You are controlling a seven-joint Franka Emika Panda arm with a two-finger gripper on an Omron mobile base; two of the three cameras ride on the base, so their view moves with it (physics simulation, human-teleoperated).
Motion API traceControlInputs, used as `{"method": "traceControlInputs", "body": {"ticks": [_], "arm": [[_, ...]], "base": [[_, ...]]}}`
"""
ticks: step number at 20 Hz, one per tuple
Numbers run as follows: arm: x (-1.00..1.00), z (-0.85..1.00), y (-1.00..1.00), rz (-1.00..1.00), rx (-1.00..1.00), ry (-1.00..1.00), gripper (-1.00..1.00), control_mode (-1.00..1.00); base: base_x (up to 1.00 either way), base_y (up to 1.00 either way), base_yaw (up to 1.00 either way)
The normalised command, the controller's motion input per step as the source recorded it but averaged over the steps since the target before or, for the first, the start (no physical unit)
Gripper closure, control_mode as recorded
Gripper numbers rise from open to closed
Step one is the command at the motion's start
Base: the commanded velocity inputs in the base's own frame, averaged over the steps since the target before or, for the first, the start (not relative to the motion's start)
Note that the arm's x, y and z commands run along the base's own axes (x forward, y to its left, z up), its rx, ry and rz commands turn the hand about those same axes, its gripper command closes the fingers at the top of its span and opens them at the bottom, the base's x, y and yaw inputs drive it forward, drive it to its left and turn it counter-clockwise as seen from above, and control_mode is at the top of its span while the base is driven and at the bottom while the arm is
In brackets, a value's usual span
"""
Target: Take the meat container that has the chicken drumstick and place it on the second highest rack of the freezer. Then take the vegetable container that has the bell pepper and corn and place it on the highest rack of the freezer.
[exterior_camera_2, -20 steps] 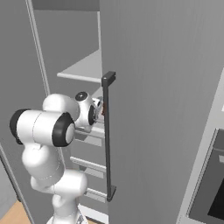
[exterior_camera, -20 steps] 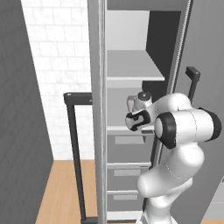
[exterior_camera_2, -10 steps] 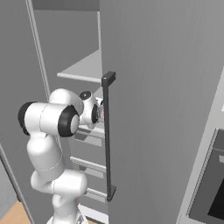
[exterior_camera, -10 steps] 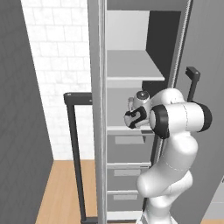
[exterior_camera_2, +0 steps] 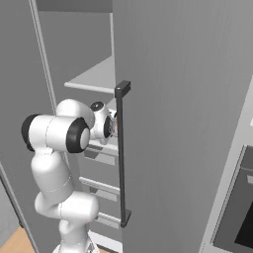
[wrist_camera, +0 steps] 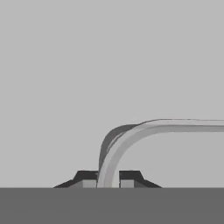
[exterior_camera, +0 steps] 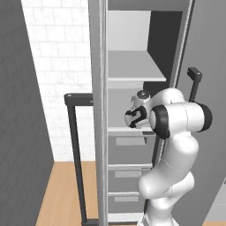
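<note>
The end effector (wrist_camera: 108, 183), pinched narrow on a container's curved rim (wrist_camera: 131, 135) inside the freezer (exterior_camera: 137, 66), risks slipping off that thin edge.

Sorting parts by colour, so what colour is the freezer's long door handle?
Black; the door handle shows best in the right base view.

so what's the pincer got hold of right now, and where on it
The pincer is shut on the thin curved rim of a pale grey container, gripping its edge near a rounded corner. It reaches into the freezer.
</note>
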Motion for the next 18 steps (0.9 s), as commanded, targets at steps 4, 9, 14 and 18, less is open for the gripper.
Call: {"method": "traceControlInputs", "body": {"ticks": [4,9,14,18], "arm": [[0.00,0.00,0.00,0.00,0.00,0.00,-1.00,-1.00],[0.00,0.00,0.00,0.00,0.00,0.00,-1.00,-1.00],[0.00,0.00,0.00,0.00,0.00,0.00,-1.00,-1.00],[-0.16,0.00,-0.01,0.00,0.00,0.00,-1.00,-1.00]], "base": [[0.00,0.00,0.00],[0.00,0.00,0.00],[0.00,0.00,0.00],[0.00,0.00,0.00]]}}
